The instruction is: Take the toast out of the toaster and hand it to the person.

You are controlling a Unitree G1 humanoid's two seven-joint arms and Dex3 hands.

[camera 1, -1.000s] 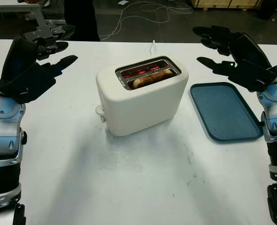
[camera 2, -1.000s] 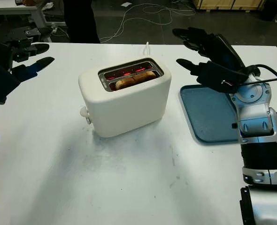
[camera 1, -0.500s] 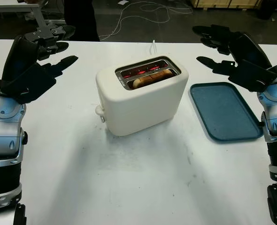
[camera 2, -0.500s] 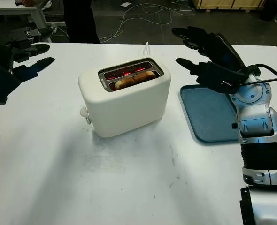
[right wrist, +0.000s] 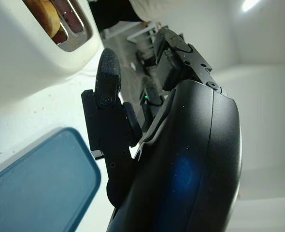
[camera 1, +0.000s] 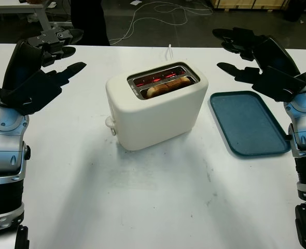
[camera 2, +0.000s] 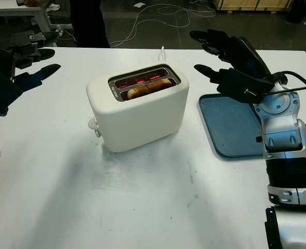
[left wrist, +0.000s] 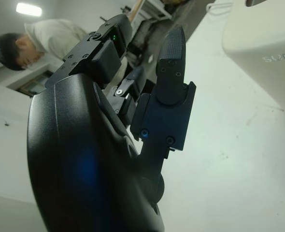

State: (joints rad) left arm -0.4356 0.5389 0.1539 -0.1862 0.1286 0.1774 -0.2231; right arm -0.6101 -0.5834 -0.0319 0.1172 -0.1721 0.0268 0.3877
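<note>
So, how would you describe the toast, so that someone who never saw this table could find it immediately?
Find the cream plastic two-slot toaster in the middle of the white table, left of the flat blue-grey tray. Look into its top slots: the golden-brown toast slice sits in the nearer slot. The farther slot holds no bread and shows red glowing elements.

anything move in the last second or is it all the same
Nothing visibly changed. The left hand and right hand are open, held above the table on either side of the toaster, with the toast in its slot and the blue tray unmoved.
</note>
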